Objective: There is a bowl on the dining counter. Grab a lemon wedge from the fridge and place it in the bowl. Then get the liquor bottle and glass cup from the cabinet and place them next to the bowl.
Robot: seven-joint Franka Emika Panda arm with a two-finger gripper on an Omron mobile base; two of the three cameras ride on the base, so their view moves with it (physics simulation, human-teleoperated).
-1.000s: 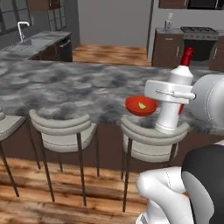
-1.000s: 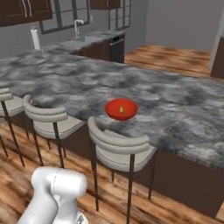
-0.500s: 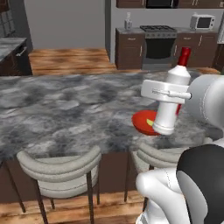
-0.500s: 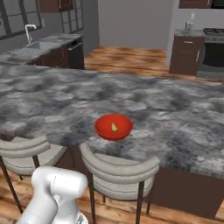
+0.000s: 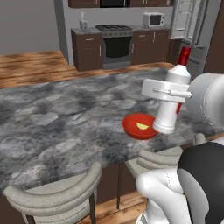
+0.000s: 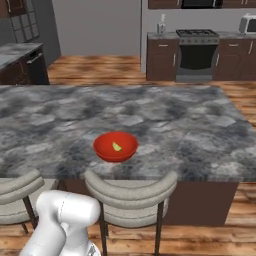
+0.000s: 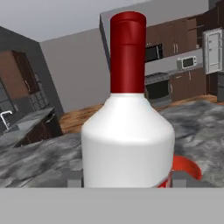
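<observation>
A red bowl (image 5: 139, 127) stands on the grey marble dining counter (image 5: 65, 118), near its front edge, with a yellow lemon wedge (image 5: 142, 126) inside it. In the right base view the bowl (image 6: 115, 146) and the lemon wedge (image 6: 117, 147) sit above a stool. My gripper (image 5: 169, 92) is shut on a white liquor bottle (image 5: 172, 105) with a red neck, held upright in the air just right of the bowl. In the hand view the bottle (image 7: 127, 131) stands close in front, with the bowl (image 7: 187, 168) behind it to the right.
Grey bar stools (image 6: 131, 192) (image 5: 52, 192) line the counter's near side. Beyond the counter are a stove (image 5: 114, 43), dark cabinets, a microwave (image 5: 153, 19) and a fridge (image 5: 192, 26). Wood floor lies between.
The whole picture has shifted as the base drives, so the kitchen's stove side now lies behind the counter. The bottle stays held in the gripper, and the bowl looks nearer.
</observation>
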